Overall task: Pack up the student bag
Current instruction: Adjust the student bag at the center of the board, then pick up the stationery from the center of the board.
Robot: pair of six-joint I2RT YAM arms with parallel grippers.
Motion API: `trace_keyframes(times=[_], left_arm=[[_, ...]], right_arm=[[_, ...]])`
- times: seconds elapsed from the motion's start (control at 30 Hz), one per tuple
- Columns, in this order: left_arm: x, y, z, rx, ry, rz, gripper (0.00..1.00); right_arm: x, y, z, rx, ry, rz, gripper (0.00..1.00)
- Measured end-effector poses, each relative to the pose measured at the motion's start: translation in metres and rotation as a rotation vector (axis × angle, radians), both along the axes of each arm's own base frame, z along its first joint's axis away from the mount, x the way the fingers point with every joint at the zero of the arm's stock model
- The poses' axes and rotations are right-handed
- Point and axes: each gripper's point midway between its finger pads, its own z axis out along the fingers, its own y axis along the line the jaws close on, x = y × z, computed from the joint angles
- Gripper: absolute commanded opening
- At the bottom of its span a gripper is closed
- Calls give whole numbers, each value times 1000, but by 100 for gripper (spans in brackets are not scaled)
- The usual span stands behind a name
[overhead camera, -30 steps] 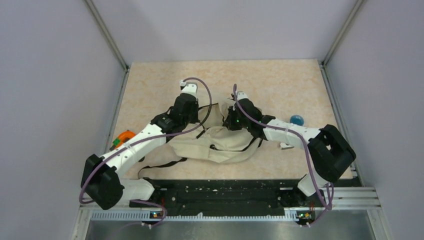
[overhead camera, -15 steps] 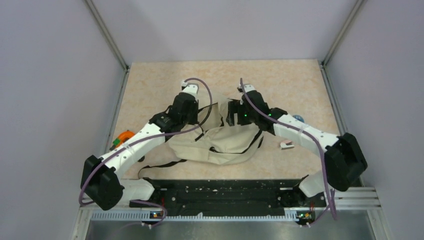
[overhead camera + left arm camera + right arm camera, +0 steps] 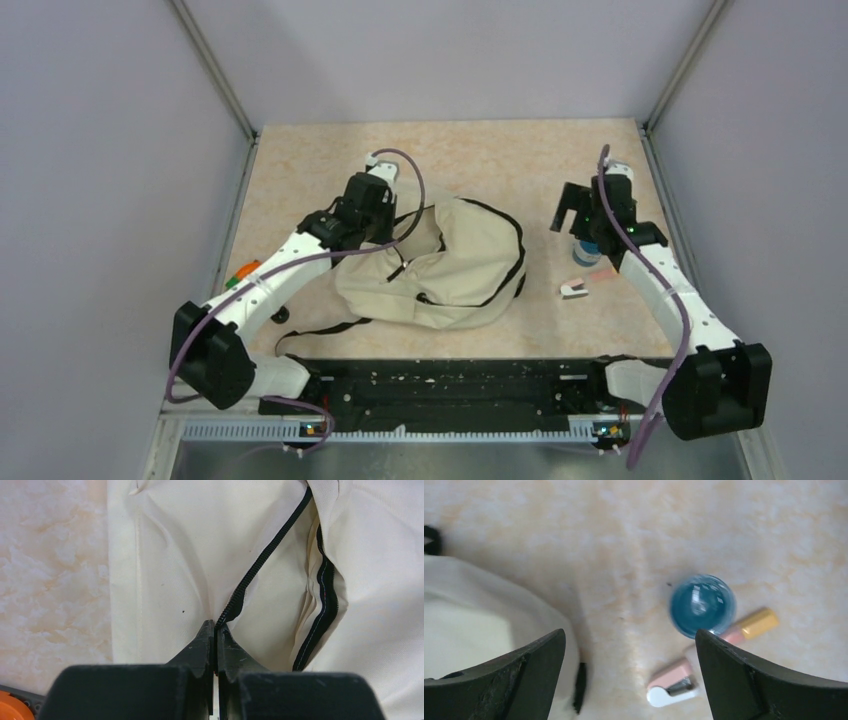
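Left tool (image 3: 215,628) pinches the soft cream student bag (image 3: 165,555).

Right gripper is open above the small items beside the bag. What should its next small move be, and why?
Probably lower the right gripper over the blue-capped container and close. Its jaws stand wide, the container lies just ahead of them beside a pink stapler, and the left gripper is pinching the student bag at its zipper, seemingly holding it for packing.
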Motion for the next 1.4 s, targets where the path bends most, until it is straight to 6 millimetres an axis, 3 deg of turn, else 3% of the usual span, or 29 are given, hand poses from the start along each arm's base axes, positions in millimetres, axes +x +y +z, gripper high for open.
trace_keyframes(times=[0.1, 0.2, 0.47, 0.67, 1.0, 1.2, 1.27, 1.4], left_arm=[[-1, 2, -1, -6, -15, -2, 0], [-3, 4, 1, -1, -25, -8, 0], [-6, 12, 5, 14, -51, -8, 0], [-6, 14, 3, 23, -51, -6, 0], [-6, 14, 3, 25, -51, -7, 0], [-6, 14, 3, 26, -52, -8, 0], [-6, 14, 3, 28, -53, -9, 0], [-5, 14, 3, 26, -55, -10, 0]], right_arm=[[-12, -41, -35, -17, 82, -126, 99], [-21, -60, -59, -44, 148, -195, 99], [-6, -76, -100, -78, 235, -254, 98], [-3, -78, -131, -97, 314, -258, 83], [5, -81, -129, -112, 284, -259, 46], [5, -81, -124, -116, 272, -254, 41], [5, -81, -111, -111, 236, -253, 39], [8, -71, -56, -65, 66, -224, 37]])
